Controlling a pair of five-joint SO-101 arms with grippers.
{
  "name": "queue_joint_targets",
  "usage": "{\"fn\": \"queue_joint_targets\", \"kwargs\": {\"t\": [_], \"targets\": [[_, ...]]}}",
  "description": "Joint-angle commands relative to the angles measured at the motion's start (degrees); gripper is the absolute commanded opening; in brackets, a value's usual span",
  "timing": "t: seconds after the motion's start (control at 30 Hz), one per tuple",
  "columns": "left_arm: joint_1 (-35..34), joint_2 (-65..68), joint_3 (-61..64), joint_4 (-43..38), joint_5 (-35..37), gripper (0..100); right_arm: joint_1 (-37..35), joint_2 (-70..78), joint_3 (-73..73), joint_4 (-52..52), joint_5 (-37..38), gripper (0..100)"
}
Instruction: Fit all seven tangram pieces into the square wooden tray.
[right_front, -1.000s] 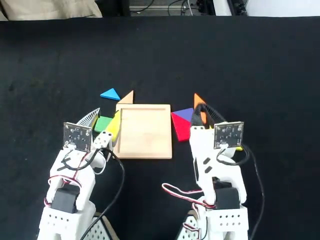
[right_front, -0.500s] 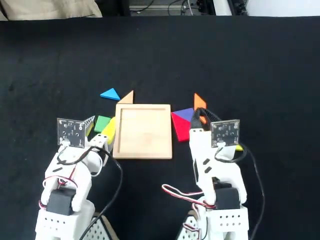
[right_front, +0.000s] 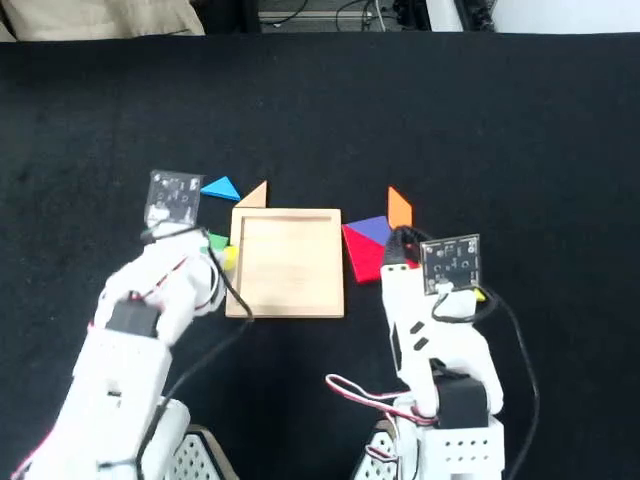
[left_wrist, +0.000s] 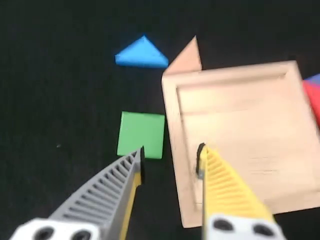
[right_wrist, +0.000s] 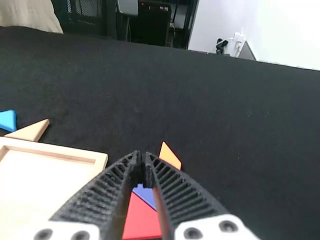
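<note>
The square wooden tray (right_front: 288, 213) lay flat at table centre with its edges squared to the table, pale smooth wood with a raised rim and nothing in its recess. At its 11 o'clock corner a tan triangle (right_front: 256, 195) touched the rim, apex toward 12. The blue triangle (right_front: 220, 188) lay just beside that at 10 o'clock, long edge crosswise, apex toward 12. A green square (left_wrist: 141, 134) sat near the rim at 9 o'clock. A red triangle (right_front: 365, 255) lay against the 3 o'clock edge with its apex toward 3, a purple piece (right_front: 372, 228) touching it at 2. An orange piece (right_front: 399, 208) lay beyond, long axis 12 to 6.

The left arm was stretched toward 1 o'clock. The left gripper (left_wrist: 170, 160) was spread and holding nothing, its ribbed fingers straddling the tray's 9 o'clock rim. The right arm was folded. The right gripper (right_wrist: 143, 162) was clenched on nothing above the red triangle.
</note>
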Motion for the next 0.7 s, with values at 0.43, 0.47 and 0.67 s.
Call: {"fn": "queue_joint_targets", "kwargs": {"t": [0.43, 0.47, 0.67], "targets": [[-3.3, 15.21, -7.08, -5.63, 4.22, 19, 0.35, 44.26, -31.69, 6.95, 7.47, 1.2], [-3.3, 15.21, -7.08, -5.71, 4.13, 19, 1.49, 47.6, -33.63, 8.62, 7.3, 1.2], [-5.32, 15.3, -4.79, -11.43, 3.96, 19, 11.87, 59.21, -43.12, 17.58, 7.82, 1.2]]}}
